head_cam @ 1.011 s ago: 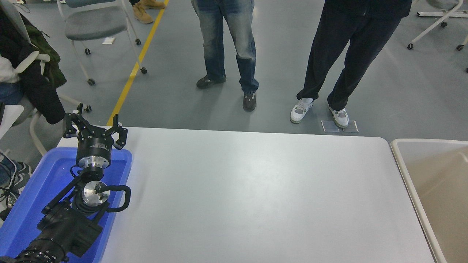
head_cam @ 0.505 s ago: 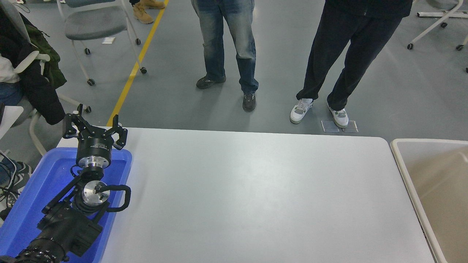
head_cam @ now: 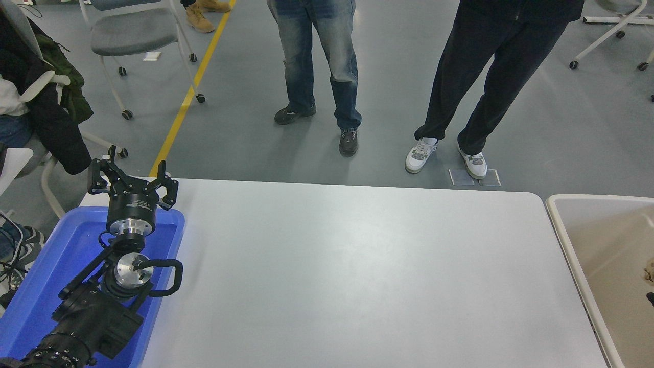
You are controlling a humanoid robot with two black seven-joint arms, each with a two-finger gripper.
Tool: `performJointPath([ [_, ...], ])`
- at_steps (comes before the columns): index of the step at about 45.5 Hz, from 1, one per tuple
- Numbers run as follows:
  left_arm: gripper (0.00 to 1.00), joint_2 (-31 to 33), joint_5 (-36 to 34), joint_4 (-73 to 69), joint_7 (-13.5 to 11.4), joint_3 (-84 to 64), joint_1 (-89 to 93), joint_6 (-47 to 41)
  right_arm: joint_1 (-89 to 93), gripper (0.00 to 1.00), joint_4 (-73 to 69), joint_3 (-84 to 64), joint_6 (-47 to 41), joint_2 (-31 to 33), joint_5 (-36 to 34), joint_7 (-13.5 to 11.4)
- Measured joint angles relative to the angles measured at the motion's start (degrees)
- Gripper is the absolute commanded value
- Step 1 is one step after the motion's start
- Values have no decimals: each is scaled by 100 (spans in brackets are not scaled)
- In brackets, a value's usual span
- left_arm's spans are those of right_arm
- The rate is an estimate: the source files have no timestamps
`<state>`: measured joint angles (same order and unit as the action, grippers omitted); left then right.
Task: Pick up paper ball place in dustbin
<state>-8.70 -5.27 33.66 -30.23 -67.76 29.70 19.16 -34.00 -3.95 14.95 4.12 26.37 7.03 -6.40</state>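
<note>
left gripper [head_cam: 132, 180] hovers over the blue tray [head_cam: 46, 266] at the worktop's [head_cam: 357, 276] far left, fingers [head_cam: 97, 176] spread, holding nothing. paper ball [head_cam: 649, 271] shows inside the dustbin [head_cam: 572, 245], far right edge.

A robotics lab or test hall: grey floor [head_cam: 245, 117] with a yellow line [head_cam: 191, 92]; castered chairs [head_cam: 133, 36]; onlookers [head_cam: 317, 61] standing (legs only) past the white bench [head_cam: 357, 276].

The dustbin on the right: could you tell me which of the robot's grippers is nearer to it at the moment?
Right. A dark tip that is probably the right gripper shows at the picture's right edge inside the dustbin, beside a tan scrap. The left gripper sits across the table over the blue tray.
</note>
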Motion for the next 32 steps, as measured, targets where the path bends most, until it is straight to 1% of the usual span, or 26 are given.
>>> performJointPath([
  [17,99,0,0,0,0,0,0,0,-59,100,6,-56,-37,-22,2,6],
  [32,99,0,0,2,0,0,0,0,-515,100,-113,-351,-85,66,44,-29],
])
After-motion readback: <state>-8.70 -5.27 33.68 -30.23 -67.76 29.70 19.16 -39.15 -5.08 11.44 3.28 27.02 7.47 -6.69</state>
